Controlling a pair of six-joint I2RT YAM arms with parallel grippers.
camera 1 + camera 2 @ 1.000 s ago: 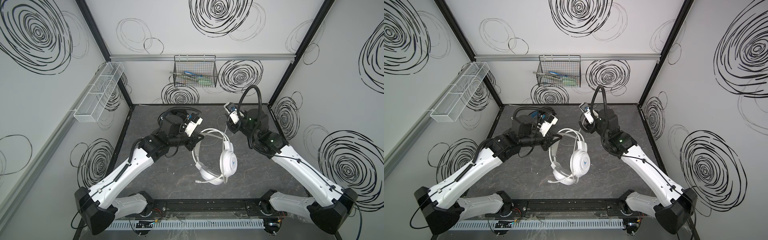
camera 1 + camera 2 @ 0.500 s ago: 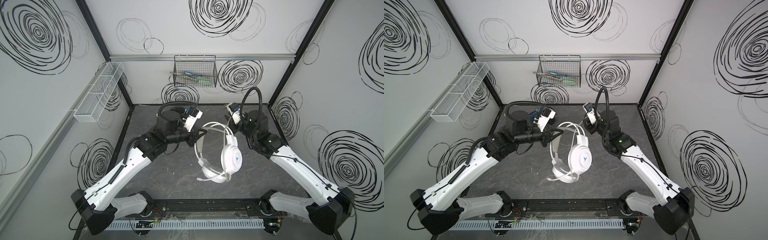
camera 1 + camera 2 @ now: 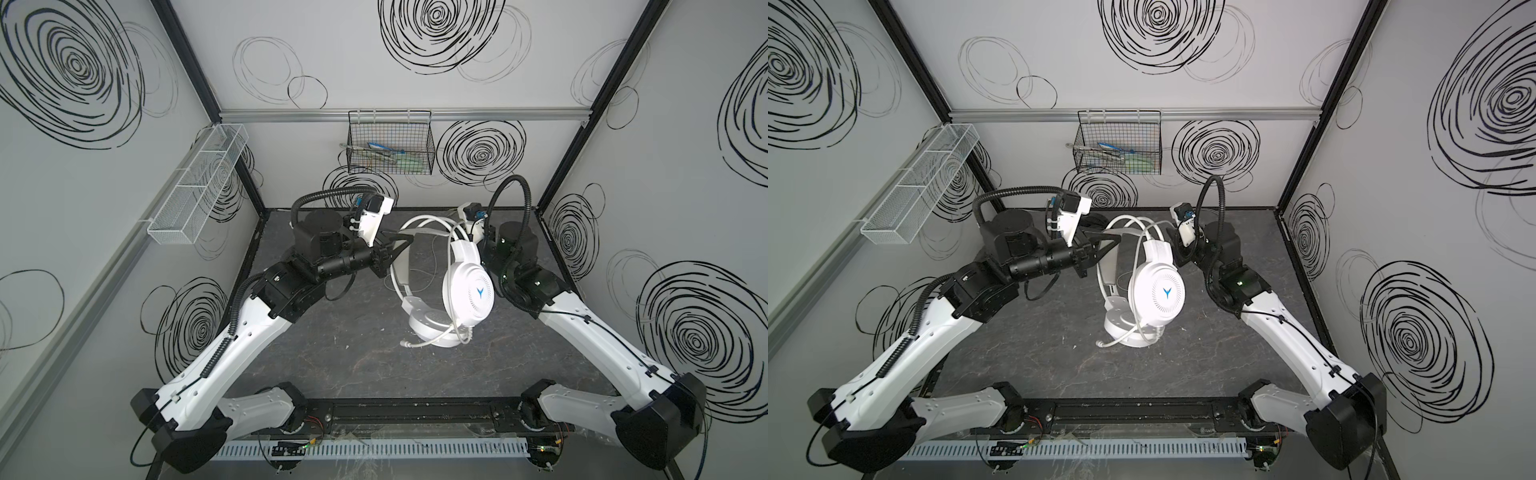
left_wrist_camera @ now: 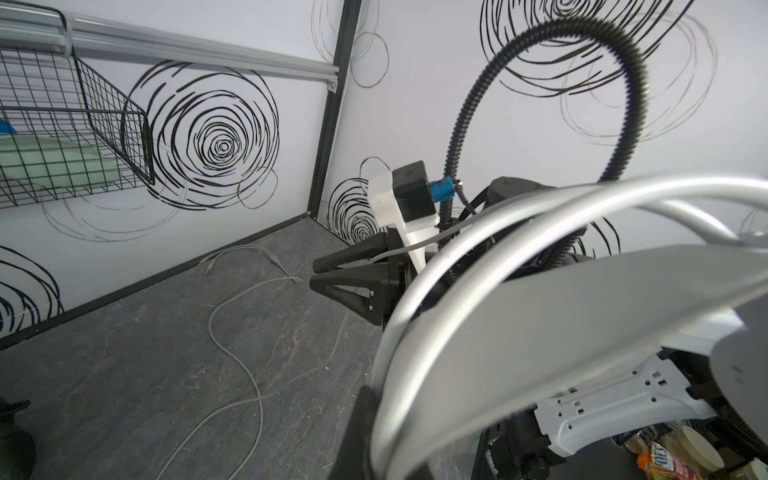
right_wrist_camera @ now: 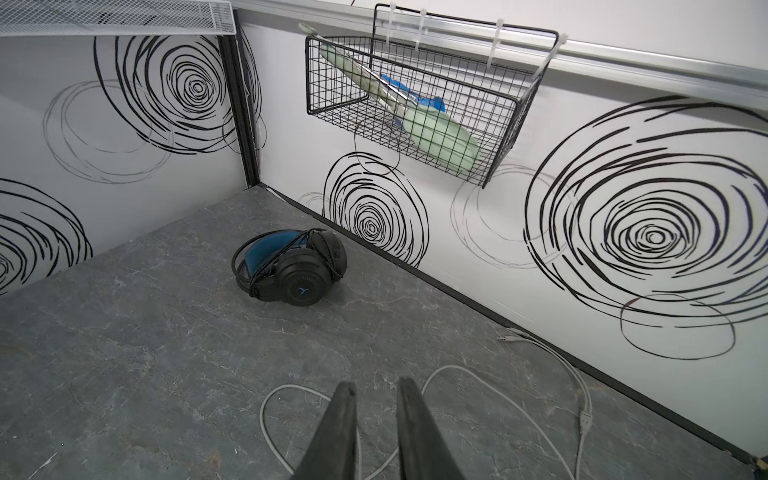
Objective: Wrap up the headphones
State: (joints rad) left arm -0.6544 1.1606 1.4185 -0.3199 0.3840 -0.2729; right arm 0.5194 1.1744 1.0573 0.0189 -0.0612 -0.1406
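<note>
The white headset (image 3: 468,293) is seen in both top views near the middle of the table (image 3: 332,365). It is carried by the left gripper (image 3: 405,243), whose jaws are clamped tight on the headband (image 4: 540,316). The ear cups hang toward the front, and whether the lower one touches the table cannot be told. Part of the white cable (image 5: 436,370) is draped over the headset, while the rest is trailed in loose curves across the table to the back wall. The right gripper (image 5: 374,388) is held just beside the headband, its jaws parted by a narrow gap. A stretch of cable is seen running by its fingers in the left wrist view, but whether it is touched by them cannot be told. The black headset (image 5: 291,270) is laid on the table near the back wall, with its black cable looped about it.
</note>
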